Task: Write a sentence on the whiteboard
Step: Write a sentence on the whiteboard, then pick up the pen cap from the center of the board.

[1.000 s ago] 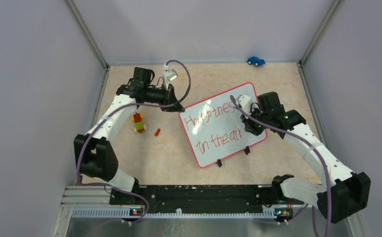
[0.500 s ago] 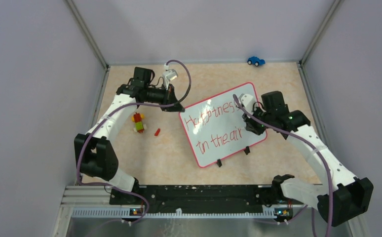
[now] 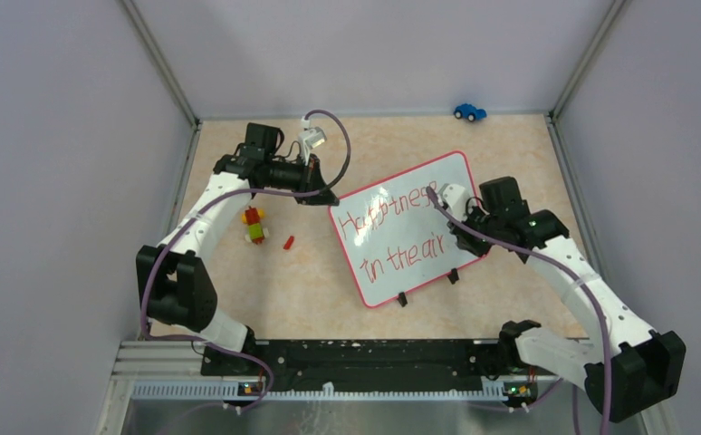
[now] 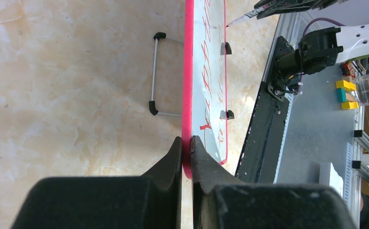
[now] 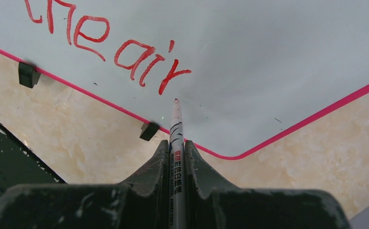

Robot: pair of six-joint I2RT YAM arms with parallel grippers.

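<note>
The whiteboard (image 3: 446, 186) stands tilted on the table, a pink frame round it. The sentence (image 3: 388, 217) in red reads "Happiness" over "in the air". At the board's left corner my left gripper (image 3: 329, 198) is shut on the frame; in the left wrist view its fingertips (image 4: 186, 139) pinch the pink edge (image 4: 188, 71). My right gripper (image 5: 175, 143) is shut on a white marker (image 5: 176, 124). The marker's tip sits at the board (image 5: 268, 57) just after the "r" of "air" (image 5: 147, 62); I cannot tell whether it touches. In the top view the right gripper (image 3: 463, 237) is at the board's lower right.
A blue toy car (image 3: 469, 111) sits at the far wall. A small brick figure (image 3: 254, 224) and a red piece (image 3: 288, 242) lie left of the board. The board's black feet (image 5: 149, 130) and wire stand (image 4: 154, 71) rest on the table. Walls close in both sides.
My right arm has shifted a little toward the near right, carrying the marker along the board's lower line. The left arm and the board have stayed put.
</note>
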